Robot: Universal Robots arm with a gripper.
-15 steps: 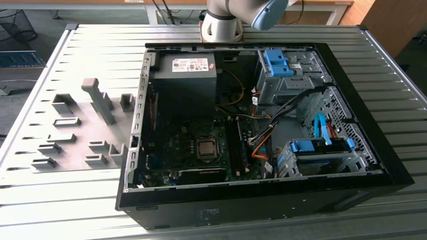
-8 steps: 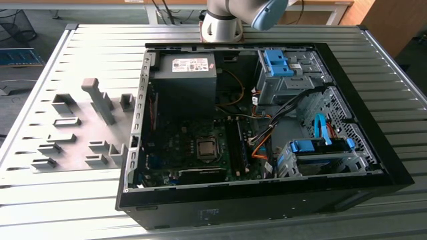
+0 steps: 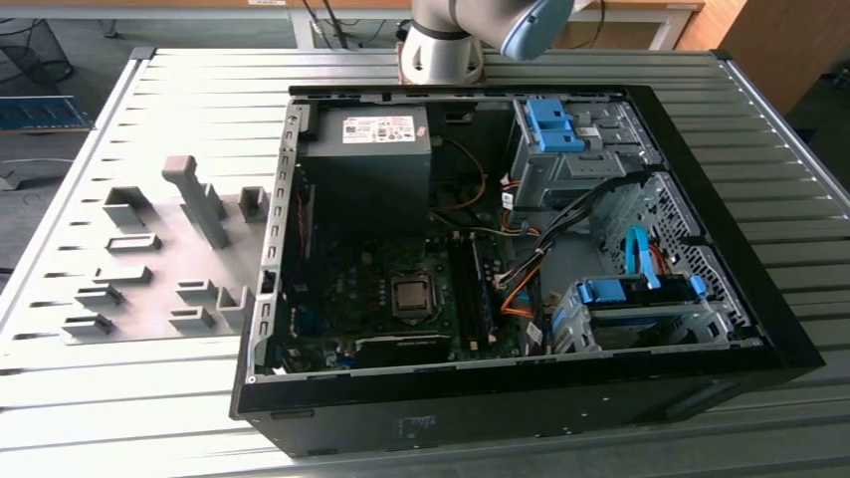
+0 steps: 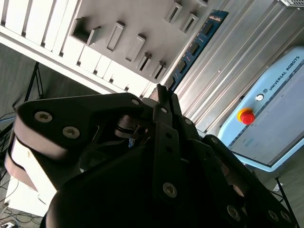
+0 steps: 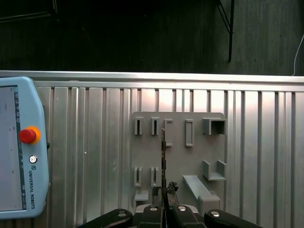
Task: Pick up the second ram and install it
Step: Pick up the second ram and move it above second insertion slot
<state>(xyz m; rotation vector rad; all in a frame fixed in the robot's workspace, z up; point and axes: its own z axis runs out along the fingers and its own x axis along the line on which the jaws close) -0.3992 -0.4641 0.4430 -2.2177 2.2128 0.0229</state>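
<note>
The claw [image 5: 164, 199] is shut on the ram stick [image 4: 195, 46], which sticks straight out over the grey tray [image 5: 190, 161]

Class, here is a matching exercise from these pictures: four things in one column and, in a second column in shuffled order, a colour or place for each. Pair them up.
Things:
1. second ram
2. pendant button
3. fixture plate
4. drive-bay clips

Colour or place:
A. grey, lying on the ribbed table
B. blue, inside the computer case
C. held in the gripper
D. red

Pairs: 1-C, 2-D, 3-A, 4-B.
</note>
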